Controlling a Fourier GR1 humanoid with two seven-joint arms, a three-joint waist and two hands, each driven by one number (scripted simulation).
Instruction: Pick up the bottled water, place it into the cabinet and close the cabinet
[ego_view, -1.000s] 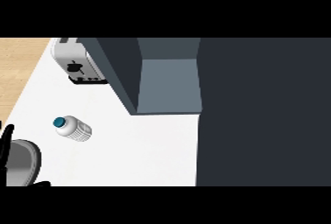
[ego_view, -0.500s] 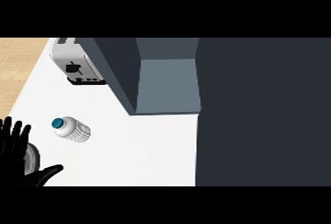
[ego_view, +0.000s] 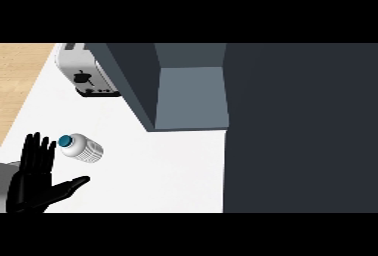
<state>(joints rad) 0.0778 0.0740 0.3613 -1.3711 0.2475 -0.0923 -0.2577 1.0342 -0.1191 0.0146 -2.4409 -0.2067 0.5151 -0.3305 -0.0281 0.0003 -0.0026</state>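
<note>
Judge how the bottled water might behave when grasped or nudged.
The bottled water has a round body, so a sideways nudge could roll or tip it. Its ribbed sides probably help the open left hand grip.

Nothing here can be read as a word, number or brand. The boxy silver toaster (ego_view: 90, 70) at the far end of the white desk (ego_view: 155, 170) bears a row of tiny dark marks and one larger dark mark (ego_view: 81, 77) on its upturned face. It is only a blot of shape, too small to tell as a letter or a sign. The small white ribbed water bottle with a teal cap (ego_view: 83, 149) shows plain ridges round its body, with no legible lettering.
</note>
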